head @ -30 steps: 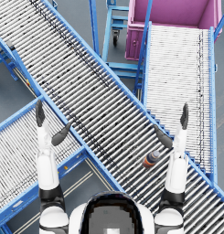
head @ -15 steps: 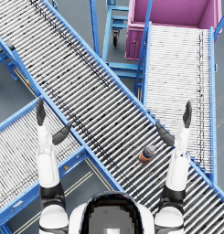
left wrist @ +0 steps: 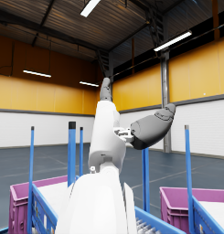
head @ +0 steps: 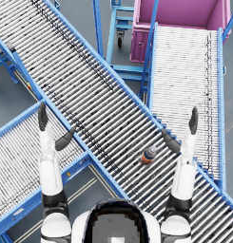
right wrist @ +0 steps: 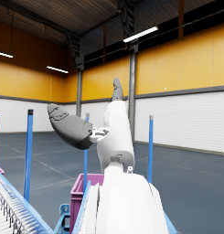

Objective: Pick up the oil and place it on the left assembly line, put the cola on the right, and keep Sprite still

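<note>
One bottle (head: 148,155), perhaps cola, stands on the conveyor (head: 89,95), clear of edges.

A small bottle (head: 148,155) stands upright on the rollers of the diagonal conveyor (head: 89,95), towards its lower right end. The body is dark with an orange-red band and a pale grey end. It is probably the cola, but the label is too coarse to read.

Bare rollers (head: 101,102) lie open around the bottle (head: 148,155).

A warehouse: roller conveyors (head: 89,95), pink bins (head: 138,45) (yellow walls (right wrist: 186,59)).
</note>
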Robot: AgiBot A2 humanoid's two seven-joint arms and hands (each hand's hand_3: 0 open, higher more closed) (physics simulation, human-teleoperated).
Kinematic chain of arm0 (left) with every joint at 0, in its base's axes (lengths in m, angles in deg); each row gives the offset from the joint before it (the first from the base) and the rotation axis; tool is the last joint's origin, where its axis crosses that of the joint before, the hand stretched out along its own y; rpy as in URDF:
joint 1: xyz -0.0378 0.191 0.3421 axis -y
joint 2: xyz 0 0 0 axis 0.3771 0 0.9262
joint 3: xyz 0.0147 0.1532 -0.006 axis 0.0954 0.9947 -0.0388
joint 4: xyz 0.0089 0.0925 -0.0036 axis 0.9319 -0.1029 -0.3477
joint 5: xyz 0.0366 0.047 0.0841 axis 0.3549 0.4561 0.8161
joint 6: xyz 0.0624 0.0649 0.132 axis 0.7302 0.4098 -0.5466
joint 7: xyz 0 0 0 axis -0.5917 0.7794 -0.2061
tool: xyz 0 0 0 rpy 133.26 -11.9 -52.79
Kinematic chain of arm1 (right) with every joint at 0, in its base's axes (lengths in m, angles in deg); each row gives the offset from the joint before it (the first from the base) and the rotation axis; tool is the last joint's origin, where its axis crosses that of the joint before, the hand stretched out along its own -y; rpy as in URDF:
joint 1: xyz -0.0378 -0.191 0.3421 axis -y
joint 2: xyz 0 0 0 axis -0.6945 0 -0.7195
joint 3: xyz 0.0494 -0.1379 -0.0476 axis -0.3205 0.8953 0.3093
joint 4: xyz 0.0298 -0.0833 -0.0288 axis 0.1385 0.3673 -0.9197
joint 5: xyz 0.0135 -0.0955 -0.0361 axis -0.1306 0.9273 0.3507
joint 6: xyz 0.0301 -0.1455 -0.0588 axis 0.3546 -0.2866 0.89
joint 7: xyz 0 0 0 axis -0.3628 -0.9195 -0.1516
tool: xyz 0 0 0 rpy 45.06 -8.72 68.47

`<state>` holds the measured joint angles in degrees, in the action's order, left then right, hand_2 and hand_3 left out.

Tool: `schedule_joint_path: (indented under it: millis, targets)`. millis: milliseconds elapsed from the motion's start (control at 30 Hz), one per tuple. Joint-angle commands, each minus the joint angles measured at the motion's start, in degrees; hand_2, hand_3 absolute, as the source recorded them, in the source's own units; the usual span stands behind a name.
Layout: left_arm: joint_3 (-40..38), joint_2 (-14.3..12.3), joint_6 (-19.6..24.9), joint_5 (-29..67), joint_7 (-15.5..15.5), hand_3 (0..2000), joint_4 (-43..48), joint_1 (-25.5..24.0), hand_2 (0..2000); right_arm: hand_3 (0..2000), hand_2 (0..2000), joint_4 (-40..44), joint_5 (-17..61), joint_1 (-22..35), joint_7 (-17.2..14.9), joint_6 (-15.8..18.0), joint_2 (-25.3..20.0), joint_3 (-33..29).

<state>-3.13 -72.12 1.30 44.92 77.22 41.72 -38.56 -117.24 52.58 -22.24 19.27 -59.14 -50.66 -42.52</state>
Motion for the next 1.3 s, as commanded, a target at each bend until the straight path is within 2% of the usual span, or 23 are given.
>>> schedule_joint_path:
  millis: [33, 367, 667, 867, 1000, 1300]
  targets:
    - [-0.1, -0.1, 0.0, 0.0, 0.0, 0, 0.6, -0.2, 0, 0, 0, -1.7, 0.0, -1.7, 0.0, 0.0, -0.3, 1.5]
    - [0.7, -0.6, 0.0, 0.0, 0.0, 0, 1.5, -1.6, 0, 0, 0, -6.2, 0.0, -8.3, 0.0, 0.0, -0.6, 8.4]
    - [1.3, -0.9, 0.0, 0.0, 0.0, 0, 1.4, -1.4, 0, 0, 0, -3.4, 0.0, -13.5, 0.0, 0.0, 0.1, 15.1]
    - [1.4, -1.2, 0.0, 0.0, 0.0, 0, 1.4, -1.8, 0, 0, 0, 4.8, 0.0, -15.3, 0.0, 0.0, 0.2, 18.3]
    - [1.3, -1.4, 0.0, 0.0, 0.0, 0, 1.1, -1.8, 0, 0, 0, 12.6, 0.0, -14.4, 0.0, 0.0, -0.7, 20.7]
    - [0.5, -1.7, 0.0, 0.0, 0.0, 0, -2.0, -0.9, 0, 0, 0, 32.0, 0.0, -8.4, 0.0, 0.0, -4.1, 23.6]
